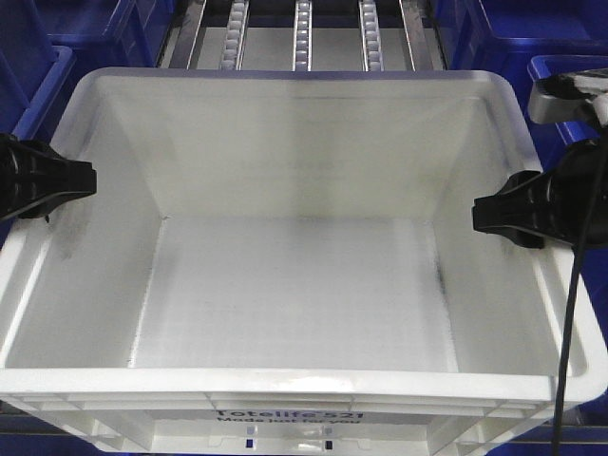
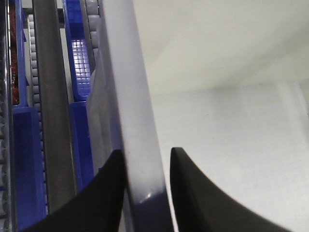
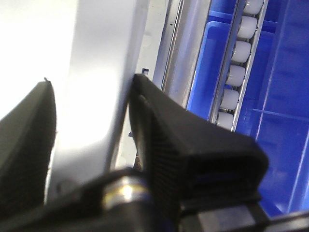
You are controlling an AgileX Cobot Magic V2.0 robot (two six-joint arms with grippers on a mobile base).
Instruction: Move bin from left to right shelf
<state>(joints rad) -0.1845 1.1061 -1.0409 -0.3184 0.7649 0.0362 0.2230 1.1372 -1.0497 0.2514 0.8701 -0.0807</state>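
Note:
The white bin [image 1: 285, 84] fills the front view, empty, its black print on the near wall. My left gripper [image 1: 81, 180] clamps the bin's left rim and my right gripper [image 1: 489, 217] clamps its right rim. In the left wrist view the two black fingers of the left gripper [image 2: 146, 151] straddle the thick rim [image 2: 130, 96], pressed to it. The right wrist view has the right gripper [image 3: 91, 79] shut across the rim [image 3: 104, 72], one finger inside the bin and one outside.
Roller tracks [image 1: 302, 33] of the shelf run away behind the bin. Dark blue bins [image 1: 532, 28] stand at the back right, more [image 1: 38, 57] at the left. A black cable [image 1: 570, 313] hangs over the bin's right rim. Rollers [image 3: 236, 67] and a blue bin [image 3: 280, 96] lie just right of it.

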